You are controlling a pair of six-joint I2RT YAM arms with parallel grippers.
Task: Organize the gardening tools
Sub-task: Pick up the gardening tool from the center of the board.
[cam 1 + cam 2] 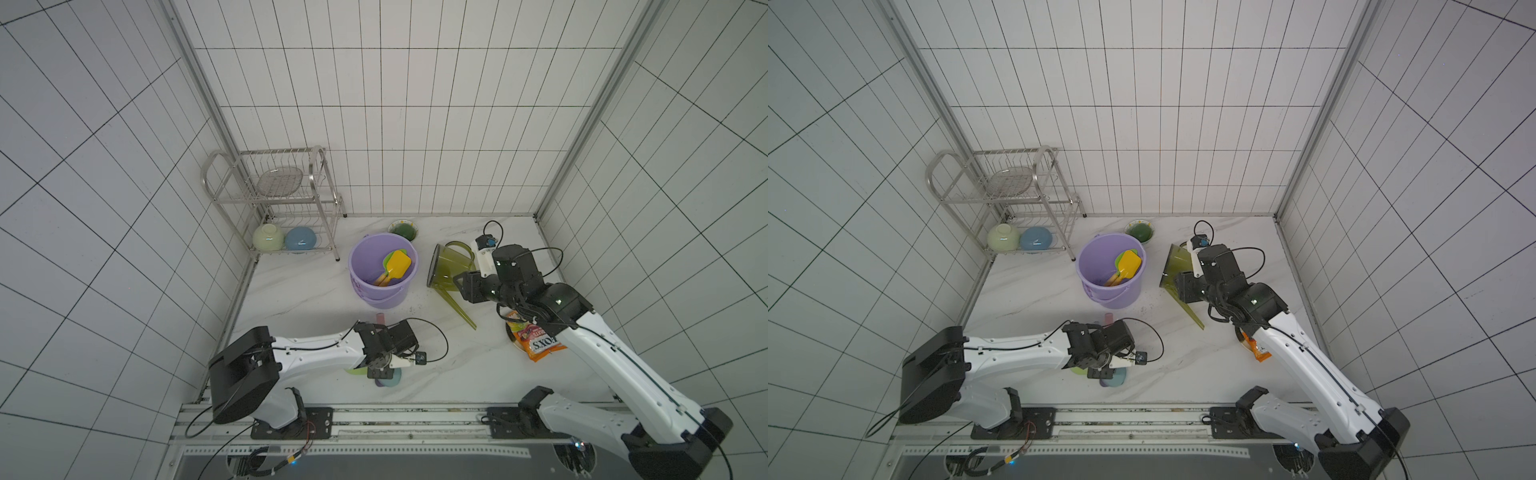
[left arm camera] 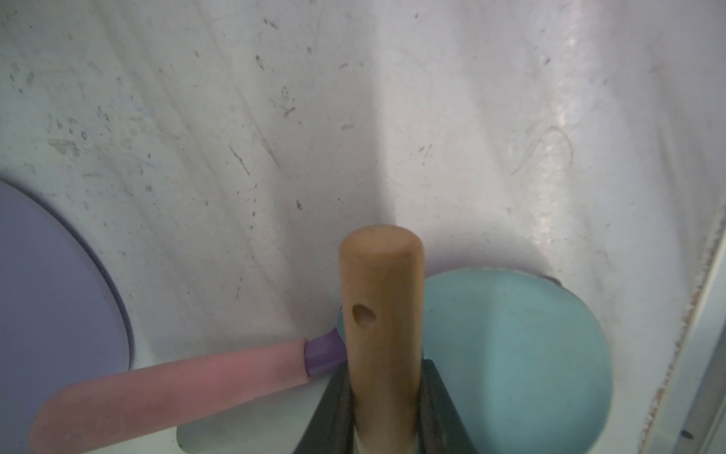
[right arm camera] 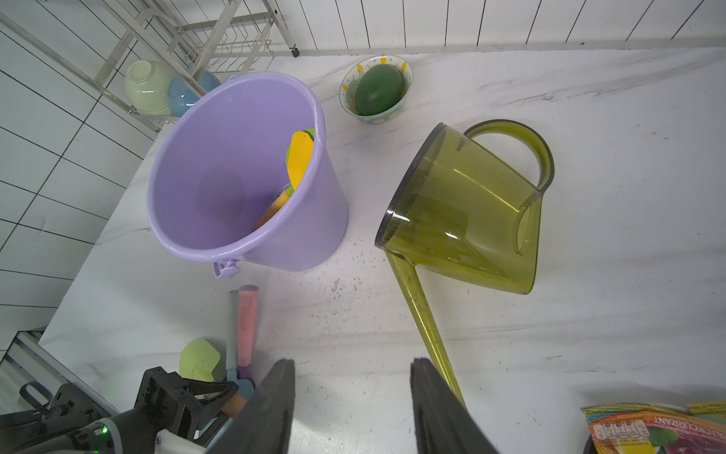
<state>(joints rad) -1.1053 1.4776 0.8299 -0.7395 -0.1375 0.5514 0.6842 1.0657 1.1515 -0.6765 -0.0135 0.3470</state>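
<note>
Three shovels (image 3: 247,326) lie on the robot's side of the lilac bucket (image 3: 306,243); two more, a yellow one (image 3: 300,157) foremost, stand inside it. The left gripper (image 2: 385,373) has its fingers pressed against both sides of the wood-handled shovel (image 2: 381,291), near the butt end. The pale green blade (image 3: 199,359) looks to be its own.

The tool should be light and stiff, but the round, smooth handle may swivel in a pinch and let the blade droop — a hold nearer the neck seems steadier. Its long axis runs crosswise to the bucket, butt end toward the watering can (image 3: 463,208), which lies tipped beside the bucket with its spout aimed away from it. The right gripper (image 3: 353,405) hangs there, fingers spread, empty.
</note>
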